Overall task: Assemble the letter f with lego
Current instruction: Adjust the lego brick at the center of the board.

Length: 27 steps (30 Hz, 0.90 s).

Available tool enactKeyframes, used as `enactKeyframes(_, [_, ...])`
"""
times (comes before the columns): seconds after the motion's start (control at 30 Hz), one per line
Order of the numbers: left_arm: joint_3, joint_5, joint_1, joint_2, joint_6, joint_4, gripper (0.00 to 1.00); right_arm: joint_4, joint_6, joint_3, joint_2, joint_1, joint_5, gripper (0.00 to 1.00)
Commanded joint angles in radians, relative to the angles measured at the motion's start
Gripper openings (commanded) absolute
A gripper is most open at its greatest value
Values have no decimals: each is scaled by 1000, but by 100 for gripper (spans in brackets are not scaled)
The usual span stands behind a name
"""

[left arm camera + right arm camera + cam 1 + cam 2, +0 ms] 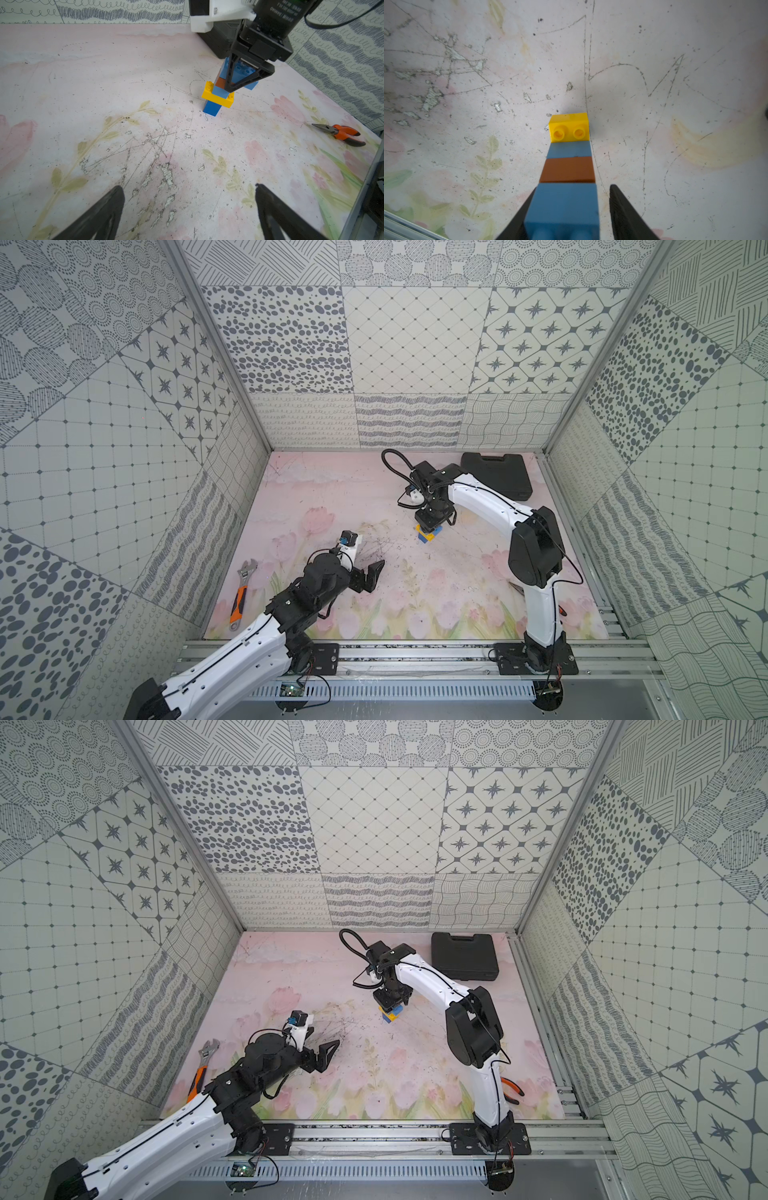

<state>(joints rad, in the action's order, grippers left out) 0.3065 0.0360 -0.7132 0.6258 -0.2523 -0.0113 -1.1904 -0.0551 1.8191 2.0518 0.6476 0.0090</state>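
The left gripper hangs empty, spread wide, over the floral mat's front-left. At the mat's centre stands the studded plastic lego column, the near-finished letter f. The right gripper straddles its long blue top brick unclamped, one finger clear. To seat the brick, press squarely down.

Left pincer agape, raised; right pincer downward, half-parted.
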Motion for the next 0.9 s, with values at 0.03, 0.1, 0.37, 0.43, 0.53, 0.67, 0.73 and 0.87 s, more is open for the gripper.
enactKeyframes(0.03, [16,-11,2,2,5,9,99,28,8,14,-45,-6,-11,55])
enactKeyframes(0.1, [16,-12,2,1,6,10,99,21,7,24,-40,-8,-11,54])
enactKeyframes(0.37, [14,-9,1,-11,4,4,99,5,-3,34,-27,-9,-21,44])
enactKeyframes(0.43, [11,-9,1,-12,4,3,99,-1,-10,35,-21,-10,-28,42])
enactKeyframes(0.53, [11,-8,1,-14,3,2,99,0,-23,37,-27,-20,-60,41])
enactKeyframes(0.67, [16,-12,1,-17,2,-3,99,-3,-49,66,-29,-50,-126,39])
enactKeyframes(0.73, [20,-13,1,-17,1,-8,99,-21,-75,89,-20,-64,-173,38])
enactKeyframes(0.87, [25,-15,1,-26,2,-15,99,-57,-127,132,4,-77,-250,38])
